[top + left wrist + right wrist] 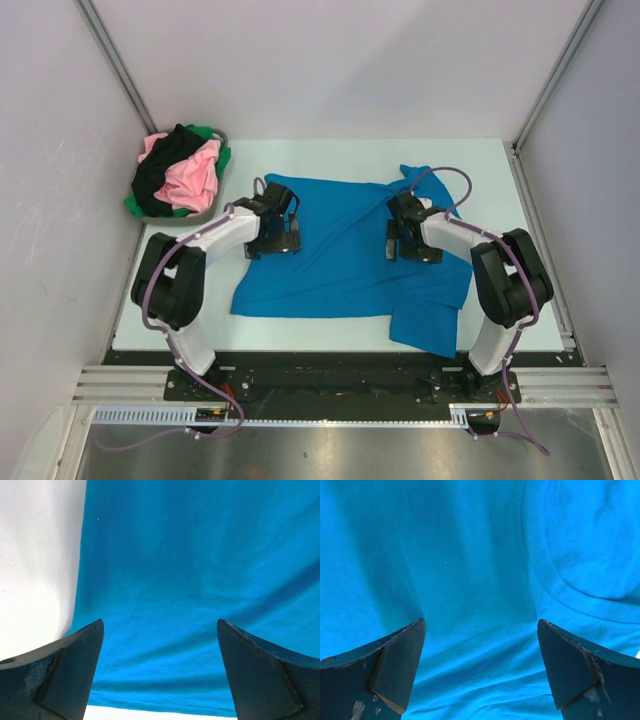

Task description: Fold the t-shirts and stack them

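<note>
A bright blue t-shirt (340,255) lies spread across the middle of the white table, one sleeve hanging toward the front right. My left gripper (277,232) hovers over its left part, open, with only blue cloth (190,580) between the wide-apart fingers (65,670). My right gripper (405,240) is over the shirt's right part, open too, above the fabric near the collar seam (540,587). More t-shirts, pink (192,178), black (165,170) and green (215,135), are piled in the basket at the back left.
The round grey basket (205,214) stands at the table's back left corner. White walls with metal rails close in the table (330,152) at back and sides. A metal frame runs along the near edge by the arm bases.
</note>
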